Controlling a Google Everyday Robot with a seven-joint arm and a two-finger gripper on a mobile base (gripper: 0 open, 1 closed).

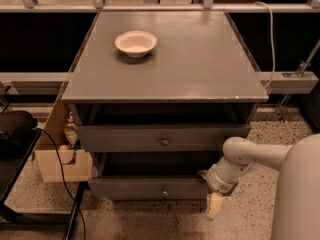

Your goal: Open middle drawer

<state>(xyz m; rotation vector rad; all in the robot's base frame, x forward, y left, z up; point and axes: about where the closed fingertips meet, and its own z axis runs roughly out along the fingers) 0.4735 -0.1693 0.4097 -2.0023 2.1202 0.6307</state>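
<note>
Drawers show on the front of the grey cabinet (195, 59), and you can see two of them. The upper one is the top drawer (120, 138), just under the cabinet's flat top. It has a small round top knob (164, 141) in its middle. Below it comes a dark gap. Then comes the middle drawer (125, 188), low on the cabinet's front. Its flat grey front has one small round middle knob (164, 191) at its centre. Right under that front you see speckled floor (140, 219).

Your gripper (214, 206) hangs at the cabinet's lower right front corner and points down. It is just beside the right end of the middle drawer and well to the right of the middle knob. It touches the drawer. The gripper's fingers are apart. The white arm (255, 156) comes to it from the cabinet's right side.

A pale bowl (135, 43) sits on the cabinet's top, toward the back left. A cardboard box (57, 166) stands on the floor at the cabinet's left side.
</note>
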